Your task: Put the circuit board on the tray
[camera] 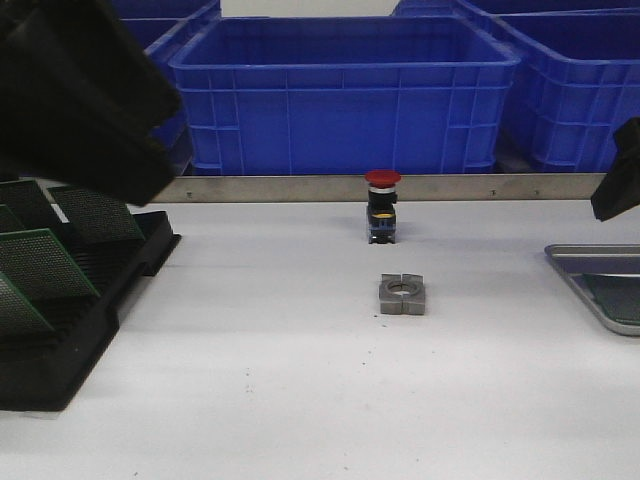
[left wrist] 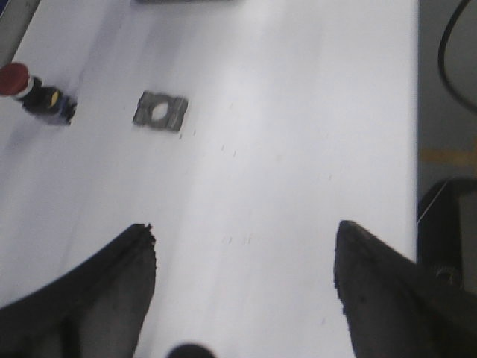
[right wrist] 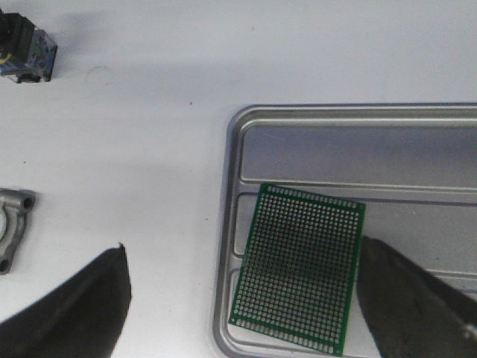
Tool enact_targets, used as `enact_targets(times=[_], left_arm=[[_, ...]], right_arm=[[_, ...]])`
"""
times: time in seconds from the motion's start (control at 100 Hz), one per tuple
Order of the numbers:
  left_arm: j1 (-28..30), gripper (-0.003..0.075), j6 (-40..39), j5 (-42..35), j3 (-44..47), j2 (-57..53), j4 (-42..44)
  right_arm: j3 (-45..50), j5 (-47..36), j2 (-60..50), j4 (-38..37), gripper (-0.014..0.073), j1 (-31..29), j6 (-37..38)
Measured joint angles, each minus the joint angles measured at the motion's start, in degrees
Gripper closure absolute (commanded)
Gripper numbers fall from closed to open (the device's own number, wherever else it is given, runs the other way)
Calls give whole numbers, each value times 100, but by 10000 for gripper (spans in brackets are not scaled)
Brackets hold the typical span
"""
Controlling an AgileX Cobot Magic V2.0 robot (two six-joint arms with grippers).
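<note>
Black fingers [right wrist: 67, 309] of the right gripper [right wrist: 242, 298] frame the near edge of its wrist view, spread wide and empty above the circuit board [right wrist: 299, 277]. That green perforated board lies flat on the tray [right wrist: 231, 224] floor, turned slightly out of line with the rim, its long axis toward seven o'clock. It looks thin, stiff and light, best pinched by its long edges, not its face. Left gripper [left wrist: 242, 276] hangs open over bare table [left wrist: 298, 134]. At nine o'clock in the front view, more boards lean in a rack [camera: 60, 360], partly hidden by the left arm; the tray is cut off.
</note>
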Motion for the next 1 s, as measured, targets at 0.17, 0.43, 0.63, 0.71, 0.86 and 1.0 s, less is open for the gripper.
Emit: enact_targets(times=[0.17,0.43,0.63,0.71,0.86,1.0], left_arm=[[490,255,-40,494,0,-30,1263],[1278,255,-451,676,0,195,2270],[1486,256,-481,676,0,519,2343],[1499,256,-493,676,0,694,2343],[1499,286,-492,461,0,1029,2375],[1499,444,-492,220,-3,1335,2494]], right_arm=[[0,105,0,-10,-39,0,0],[0,166,0,-21,-39,0,0],[0,166,0,-21,-39,0,0],[0,170,0,-21,-39,0,0],[0,170,0,-21,-39,0,0],[0,179,0,-21,-39,0,0]])
